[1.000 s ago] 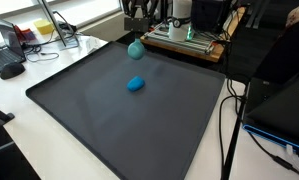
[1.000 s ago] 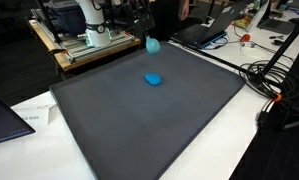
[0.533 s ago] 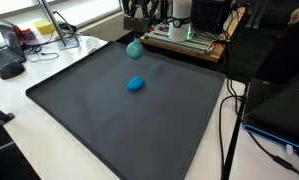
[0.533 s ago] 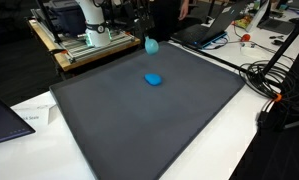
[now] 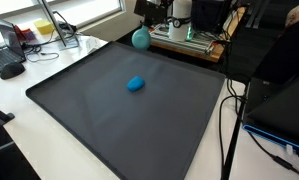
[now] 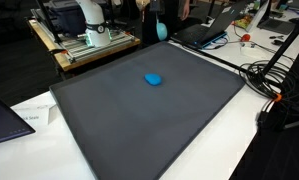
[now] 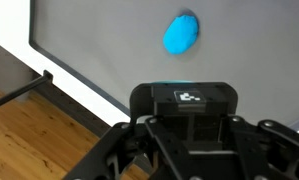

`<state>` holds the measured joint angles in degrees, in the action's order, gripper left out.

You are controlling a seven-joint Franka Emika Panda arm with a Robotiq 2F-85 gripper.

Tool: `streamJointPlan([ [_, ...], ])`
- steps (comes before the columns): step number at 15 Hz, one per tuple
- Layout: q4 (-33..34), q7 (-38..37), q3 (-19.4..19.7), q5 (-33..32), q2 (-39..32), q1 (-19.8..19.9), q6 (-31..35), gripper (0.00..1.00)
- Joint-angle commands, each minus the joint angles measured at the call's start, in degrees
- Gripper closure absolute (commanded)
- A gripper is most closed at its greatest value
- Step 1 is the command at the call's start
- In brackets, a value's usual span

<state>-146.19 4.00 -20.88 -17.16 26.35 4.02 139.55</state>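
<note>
Gripper (image 5: 141, 24) partly closed, looks clamped on the neck of a teal, rounded tool, though the contact is too small to check closely. Tool hangs raised over the far edge of the dark mat (image 5: 99, 130), near the wooden platform (image 5: 189, 47). A blue lump (image 5: 136, 84) lies loose mid-mat, well apart from the tool. Tool is probably light, soft, foam-like and not fragile. Being round, it could roll out of a loose pinch, so best taken across its narrow neck, jaws on opposite sides
</note>
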Motion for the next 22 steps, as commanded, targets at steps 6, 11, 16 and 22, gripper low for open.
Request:
streamJointPlan([
  [6, 19.1, 2.4, -0.3, -9.9, -14.5, -10.6, -21.6, 0.78],
  [11, 28.1, 5.9, 1.8, -11.1, -24.0, -13.4, -28.1, 0.78],
  [16, 34.6, 10.5, 5.4, -8.8, -31.9, -13.4, -28.5, 0.78],
  [22, 38.2, 17.3, 10.0, -1.7, -37.8, -11.0, -26.5, 0.78],
])
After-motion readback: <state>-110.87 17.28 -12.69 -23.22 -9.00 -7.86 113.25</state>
